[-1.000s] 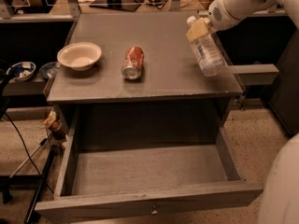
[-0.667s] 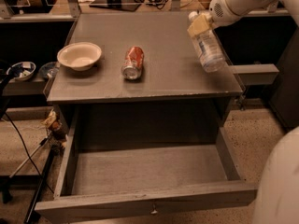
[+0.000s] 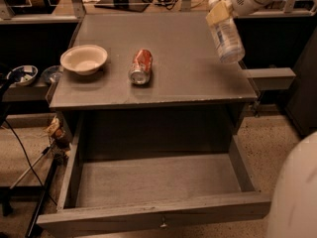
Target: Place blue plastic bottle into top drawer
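Observation:
The blue plastic bottle [image 3: 226, 38] is a clear bottle with a pale label, hanging tilted in the air above the right rear of the grey cabinet top [image 3: 173, 78]. My gripper [image 3: 219, 11] holds it at its cap end, fingers shut on it, with the white arm reaching in from the upper right. Below, the top drawer [image 3: 148, 214] stands pulled fully open toward the camera, its inside bare and a small metal knob [image 3: 163, 225] on its front panel.
A red soda can [image 3: 140, 66] lies on its side mid-top. A cream bowl [image 3: 84, 59] sits at the left. Small bowls [image 3: 22, 75] rest on a low shelf at far left, with cables below. A white robot body part [image 3: 297, 192] fills the lower right.
The gripper and bottle have risen slightly and shifted a little right and toward the rear. Can, bowl and drawer have not moved.

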Robot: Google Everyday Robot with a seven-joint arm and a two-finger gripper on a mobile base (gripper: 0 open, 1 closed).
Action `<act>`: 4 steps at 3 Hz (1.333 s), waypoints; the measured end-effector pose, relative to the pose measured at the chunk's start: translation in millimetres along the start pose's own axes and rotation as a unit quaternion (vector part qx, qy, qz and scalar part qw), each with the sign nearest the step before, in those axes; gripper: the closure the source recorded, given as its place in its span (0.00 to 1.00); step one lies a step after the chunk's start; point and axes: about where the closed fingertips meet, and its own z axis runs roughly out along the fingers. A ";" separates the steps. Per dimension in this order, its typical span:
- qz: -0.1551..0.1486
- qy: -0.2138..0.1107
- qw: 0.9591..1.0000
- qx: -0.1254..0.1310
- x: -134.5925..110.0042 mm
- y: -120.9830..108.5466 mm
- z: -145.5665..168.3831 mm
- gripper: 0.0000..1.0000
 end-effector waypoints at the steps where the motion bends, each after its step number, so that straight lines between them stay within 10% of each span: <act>1: 0.019 -0.026 0.999 0.027 -5.9 -12.8 -14.9 1.00; 4: 0.029 -0.058 0.997 -0.029 -4.3 -14.2 -58.8 1.00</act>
